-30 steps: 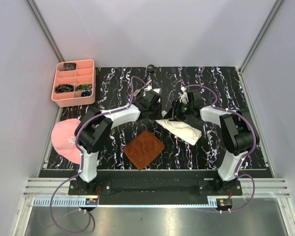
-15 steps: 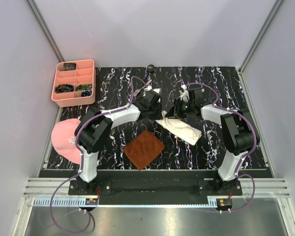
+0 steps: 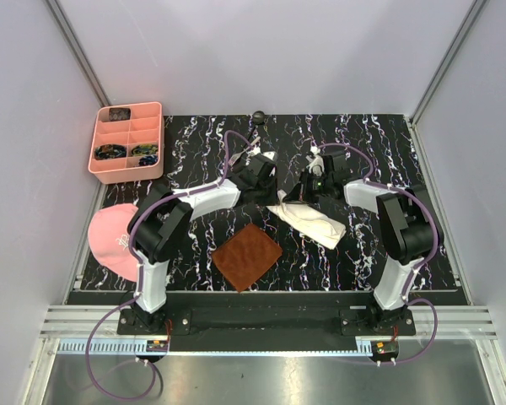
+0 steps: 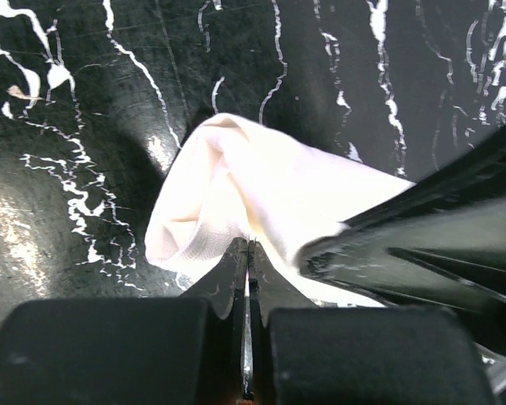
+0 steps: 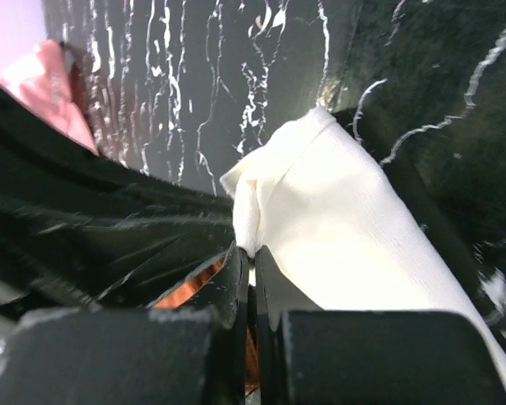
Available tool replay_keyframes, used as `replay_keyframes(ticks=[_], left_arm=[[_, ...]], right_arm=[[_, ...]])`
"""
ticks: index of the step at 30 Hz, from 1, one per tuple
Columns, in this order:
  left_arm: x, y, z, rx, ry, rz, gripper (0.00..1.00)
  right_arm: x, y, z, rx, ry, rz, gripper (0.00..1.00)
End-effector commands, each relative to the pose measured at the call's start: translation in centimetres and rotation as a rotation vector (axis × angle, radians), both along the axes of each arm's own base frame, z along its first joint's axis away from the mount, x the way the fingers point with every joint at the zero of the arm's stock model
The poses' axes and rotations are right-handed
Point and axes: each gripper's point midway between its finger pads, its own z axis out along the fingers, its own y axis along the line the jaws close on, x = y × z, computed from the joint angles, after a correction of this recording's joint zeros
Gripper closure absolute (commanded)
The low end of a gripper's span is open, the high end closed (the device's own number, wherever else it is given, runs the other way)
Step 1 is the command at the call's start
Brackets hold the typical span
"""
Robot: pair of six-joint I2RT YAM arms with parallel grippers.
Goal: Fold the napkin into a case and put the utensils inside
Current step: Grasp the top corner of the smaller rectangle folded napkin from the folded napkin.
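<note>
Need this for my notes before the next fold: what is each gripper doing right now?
Left gripper: closed, pinching a fold of the napkin.
Right gripper: closed, pinching another corner of the napkin.

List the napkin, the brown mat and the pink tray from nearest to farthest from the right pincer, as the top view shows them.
1. napkin: pinched at one corner by the right pincer, so it is touching.
2. brown mat: toward the near edge and to the left, apart from the pincer.
3. pink tray: at the far left, clearly the farthest.
</note>
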Motion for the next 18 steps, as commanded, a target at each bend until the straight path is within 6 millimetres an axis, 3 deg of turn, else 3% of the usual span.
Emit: replay_keyframes(ticks=[1,5,6,9,10,14,16,17,18], left_arm=[[0.5,-2.3,5.5,-0.175,-0.077,-0.042,1.0],[0.1,-3.0,5.9,-0.259,-0.069,-0.037,1.0],[-0.1,-3.0,5.5,-0.271,-0.067,-0.035,1.0],[0.2,-3.0,4.5,-0.253,-0.037,-0.02,1.0],[-0.1,-2.8,3.3,-0.234,0.003,-0.016,1.0],[0.1,-2.0,2.5,-0.251,0.03,0.065,1.0],[0.4,-1.7,3.1,-0.247,-0.003,0.082,1.0],[0.7,-1.5,3.4,-0.246,-0.01,0.09,1.0],[0.8,-1.4,3.5,-0.243,-0.012,0.089,1.0]], right_arm=[[-0.5,1.4,-0.8,0.106,0.052,0.034,1.0],[-0.6,2.6,-2.8,0.13,0.075,0.056,1.0],[-0.7,2.6,-4.1,0.129,0.112,0.051,1.0],[-0.8,3.5,-4.9,0.174,0.138,0.091,1.0],[-0.7,3.5,-5.1,0.161,0.127,0.088,1.0],[-0.9,3.8,-4.3,0.15,0.117,0.148,1.0],[-1.0,3.2,-3.8,0.141,0.116,0.15,0.99],[-1.1,2.5,-3.1,0.135,0.102,0.133,0.96],[-0.9,1.9,-2.8,0.135,0.1,0.1,0.88]])
